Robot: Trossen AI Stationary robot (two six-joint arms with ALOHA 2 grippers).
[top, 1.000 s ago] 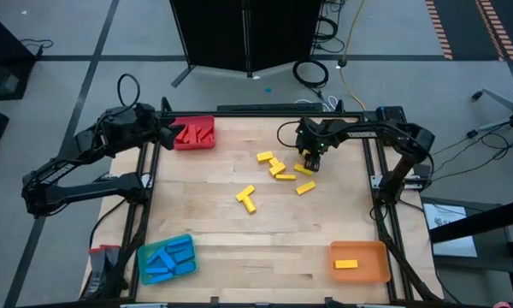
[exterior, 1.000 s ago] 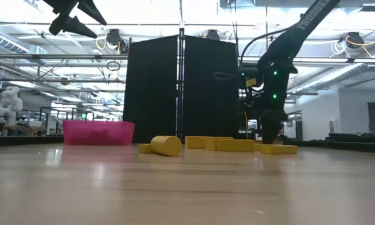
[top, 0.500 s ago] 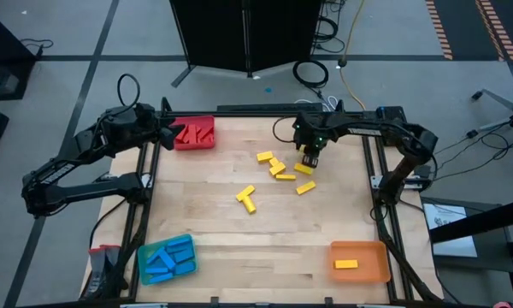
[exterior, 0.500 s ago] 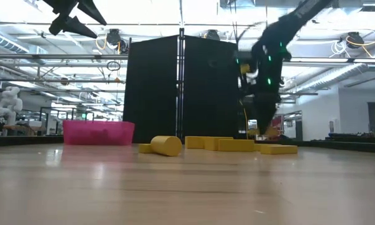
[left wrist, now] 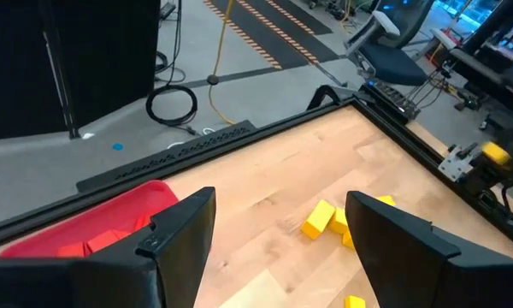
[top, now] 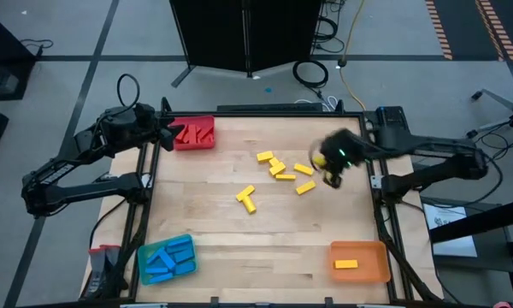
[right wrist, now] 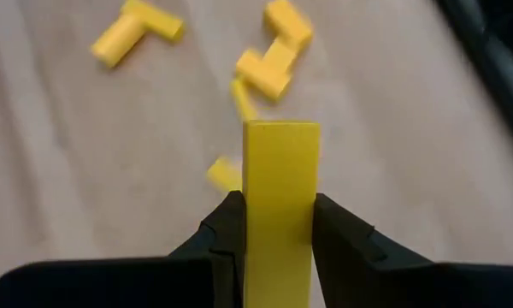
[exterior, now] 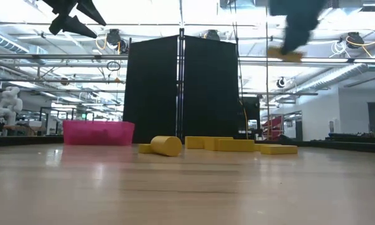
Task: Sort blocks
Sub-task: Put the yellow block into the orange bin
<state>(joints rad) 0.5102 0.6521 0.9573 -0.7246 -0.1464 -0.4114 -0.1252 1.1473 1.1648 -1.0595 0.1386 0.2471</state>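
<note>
1. Since a second ago the right gripper (top: 332, 175) has risen from the yellow cluster and swung toward the surface's right edge, taking a yellow block (right wrist: 280, 205) with it.
2. Its fingers (right wrist: 225, 235) are pinched on the block's two long sides, with the block standing out ahead of them, as the right wrist view shows.
3. Loose yellow blocks (top: 278, 168) lie below and beside it near the middle of the surface (top: 239, 231), and two more (top: 247, 198) form a T shape just left of centre.
4. One yellow block lies in the orange tray (top: 378, 267) at the near right corner.
5. Blue blocks (top: 169, 256) fill the blue tray (top: 143, 272) at the near left corner.
6. Red blocks (top: 194, 133) sit in the red tray (top: 193, 145) at the far left corner.
7. Beside that tray waits the left gripper (top: 164, 133), its fingers (left wrist: 184, 231) spread and holding nothing.
</note>
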